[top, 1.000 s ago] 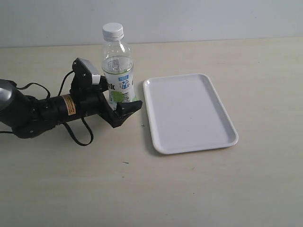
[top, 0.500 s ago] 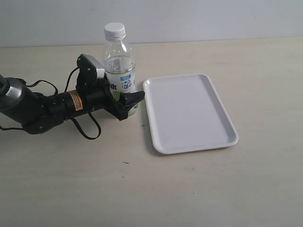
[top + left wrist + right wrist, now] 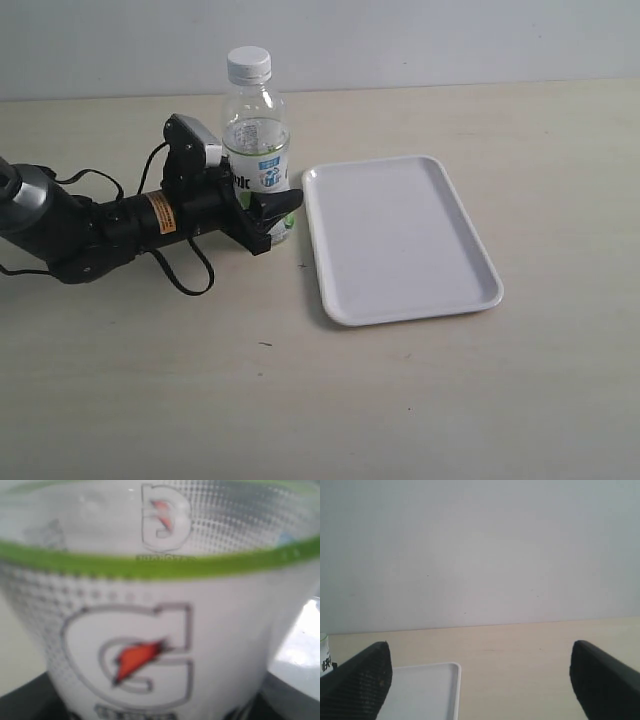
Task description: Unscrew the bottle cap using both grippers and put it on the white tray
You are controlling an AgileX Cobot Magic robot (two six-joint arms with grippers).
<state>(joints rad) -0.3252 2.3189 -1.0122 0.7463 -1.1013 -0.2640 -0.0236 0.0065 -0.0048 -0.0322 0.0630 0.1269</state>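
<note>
One bottle (image 3: 256, 150) stands upright just beside the white tray (image 3: 400, 240), bottle cap (image 3: 248, 64) on. You are securing it, with the left gripper (image 3: 268, 207) clamped around its label. Next, bring your wide-apart right gripper (image 3: 480, 680) onto the bottle cap.

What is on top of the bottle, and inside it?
The bottle cap sits on the bottle. The clear upper part looks empty; the label hides the lower part.

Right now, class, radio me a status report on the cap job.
Left end effector straddles bottle, grip confirmed; right end effector open. Bottle cap on. White tray path unblocked.
</note>
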